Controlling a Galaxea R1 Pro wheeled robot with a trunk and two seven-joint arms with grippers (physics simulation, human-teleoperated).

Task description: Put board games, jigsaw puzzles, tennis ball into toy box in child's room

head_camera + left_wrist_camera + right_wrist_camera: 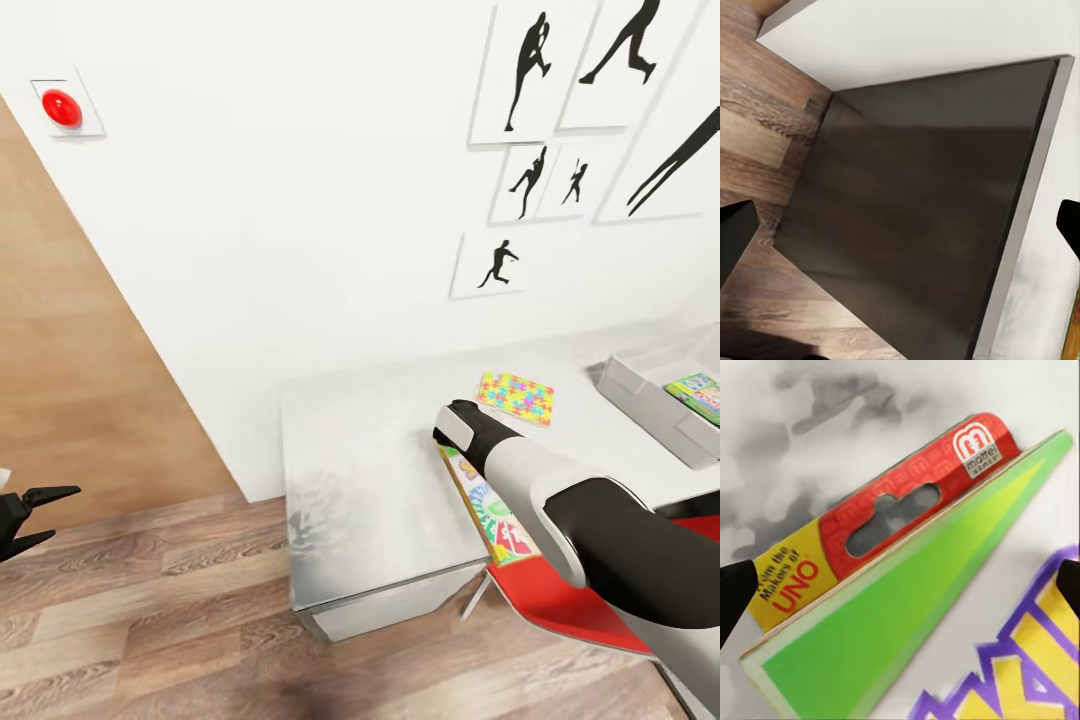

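your left gripper [60, 515] has its jaws spread, low over the wood floor [200, 620] at the head view's left; your right arm [560, 500] covers its own jaws above the skip-bo box [495, 515] on the bench [380, 470]. a jigsaw puzzle [516, 398] lies beyond, near the toy box [650, 390] holding a green-edged game [700, 393]. left wrist view: dark cabinet [922, 210]. right wrist view: dark fingertips [735, 596] stand wide apart over the box's red hang tab [907, 502].

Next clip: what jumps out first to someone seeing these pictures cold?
The right arm reaches across the pale table, above a red-and-green card game box near the table's front edge. Behind it lies a bright jigsaw puzzle; a grey tray at the right already holds a colourful box.
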